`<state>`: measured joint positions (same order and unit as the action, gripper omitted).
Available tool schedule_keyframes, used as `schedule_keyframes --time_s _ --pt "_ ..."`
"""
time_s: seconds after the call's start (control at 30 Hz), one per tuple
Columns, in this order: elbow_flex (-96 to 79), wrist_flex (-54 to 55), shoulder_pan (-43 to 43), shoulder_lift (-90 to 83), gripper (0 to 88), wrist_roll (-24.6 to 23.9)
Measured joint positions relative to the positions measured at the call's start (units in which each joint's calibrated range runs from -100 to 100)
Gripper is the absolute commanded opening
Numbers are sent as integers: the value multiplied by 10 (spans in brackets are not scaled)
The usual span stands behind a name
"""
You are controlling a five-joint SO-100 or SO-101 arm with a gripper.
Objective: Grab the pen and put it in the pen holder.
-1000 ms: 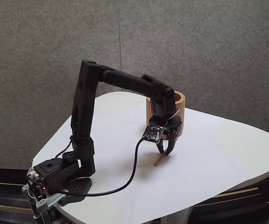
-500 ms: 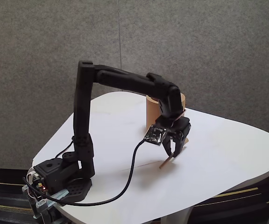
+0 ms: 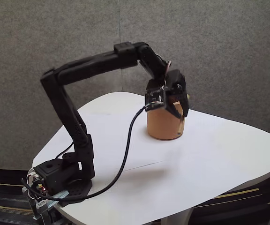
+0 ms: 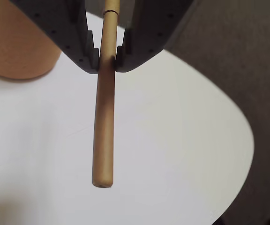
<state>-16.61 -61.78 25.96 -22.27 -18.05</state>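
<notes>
Over on the left of the fixed view the arm's base [image 3: 60, 180] is sitting at the edge of the white table [image 3: 219, 159], with a black cable [image 3: 125, 150] looping up toward the wrist. Moving right, the gripper [image 3: 178, 111] is hanging in the air in front of the pen holder [image 3: 164, 124], which is standing on the table. In the wrist view the gripper [image 4: 108, 60] is pinching the pen [image 4: 104, 126] tight, the stick dangling above the tabletop, holder [image 4: 20, 42] at upper left.

Matte black arm [image 3: 86, 65], black cable [image 3: 125, 150], black hand [image 3: 178, 110].
</notes>
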Motion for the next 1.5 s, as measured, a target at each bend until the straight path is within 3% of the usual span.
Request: schedule_keyframes --time_s 0.27,0.6,0.97,1.2,1.5 --pt "5 32 -1 -128 3 130" --pt "5 362 -41 -134 3 364" --pt "-84 650 -198 -82 3 587" --pt "-92 718 -250 30 3 638" --pt "-150 728 -263 128 3 649"
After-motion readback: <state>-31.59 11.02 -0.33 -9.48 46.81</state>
